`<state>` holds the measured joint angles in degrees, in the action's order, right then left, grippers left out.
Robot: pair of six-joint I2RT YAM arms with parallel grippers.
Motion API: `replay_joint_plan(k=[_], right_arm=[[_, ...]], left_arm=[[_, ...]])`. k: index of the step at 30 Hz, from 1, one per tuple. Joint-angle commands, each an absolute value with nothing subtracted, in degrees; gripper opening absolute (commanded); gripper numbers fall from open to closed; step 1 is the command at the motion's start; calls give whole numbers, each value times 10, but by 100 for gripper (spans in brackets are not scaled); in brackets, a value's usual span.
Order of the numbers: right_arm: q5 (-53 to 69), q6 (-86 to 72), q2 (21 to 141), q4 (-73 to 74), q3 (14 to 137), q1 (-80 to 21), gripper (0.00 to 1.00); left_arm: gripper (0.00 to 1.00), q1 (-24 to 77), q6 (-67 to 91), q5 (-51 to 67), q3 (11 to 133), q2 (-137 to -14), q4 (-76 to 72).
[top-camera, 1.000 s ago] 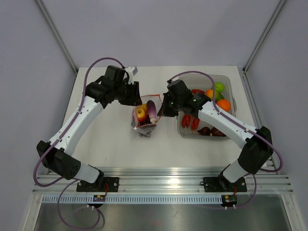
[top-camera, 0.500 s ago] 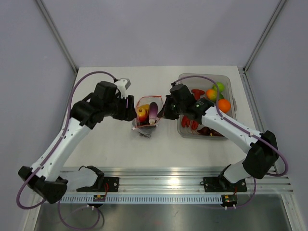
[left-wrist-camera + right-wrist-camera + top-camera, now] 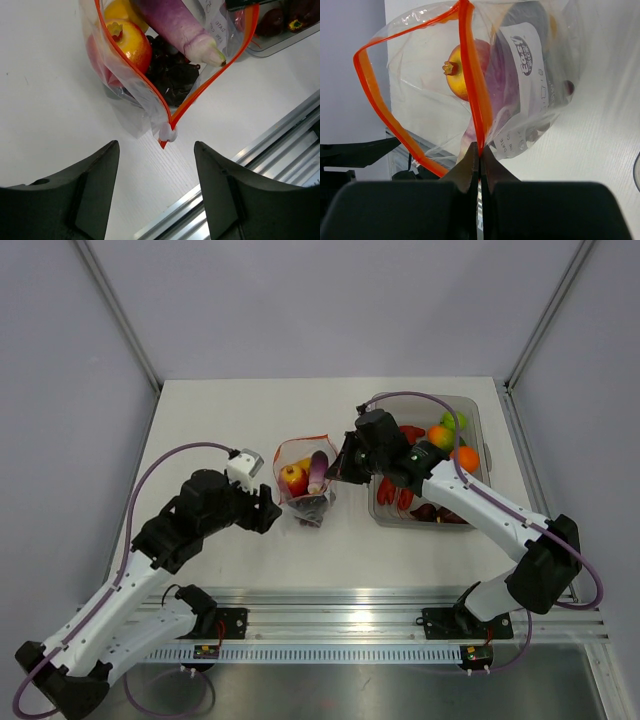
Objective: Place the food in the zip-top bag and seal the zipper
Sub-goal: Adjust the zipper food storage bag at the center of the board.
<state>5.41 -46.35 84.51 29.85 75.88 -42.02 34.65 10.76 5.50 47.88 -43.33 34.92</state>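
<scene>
Left wrist: left gripper (image 3: 156,150) gapes, apparently clear of the zipper (image 3: 200,90) corner.

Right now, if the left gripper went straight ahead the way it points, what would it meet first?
Probably the bag's near corner, where the orange zipper ends in a white slider, centred ahead of the open left gripper. Depth is unclear.

White table (image 3: 220,420), filled zip-top bag (image 3: 305,480), clear tub (image 3: 395,520)
</scene>
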Motion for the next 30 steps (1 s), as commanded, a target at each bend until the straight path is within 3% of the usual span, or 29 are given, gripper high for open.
replay_joint_plan(k=[1,7,12,18,21,27,30], right_arm=[[59,-467,845,283,790,-428,0],[62,-466,851,282,793,-429,0],[65,-470,854,278,792,-429,0],[63,-474,854,277,791,-428,0],[63,-475,856,276,790,-429,0],[55,-470,855,283,802,-428,0],[35,-449,863,312,851,-427,0]], left_arm=[[65,348,78,42,453,-431,243],[61,349,66,88,461,-459,243],[49,350,66,102,458,-474,241],[43,353,69,105,447,-477,243],[36,354,71,105,446,-475,243],[0,354,69,94,470,-488,249],[0,354,51,84,526,-508,266]])
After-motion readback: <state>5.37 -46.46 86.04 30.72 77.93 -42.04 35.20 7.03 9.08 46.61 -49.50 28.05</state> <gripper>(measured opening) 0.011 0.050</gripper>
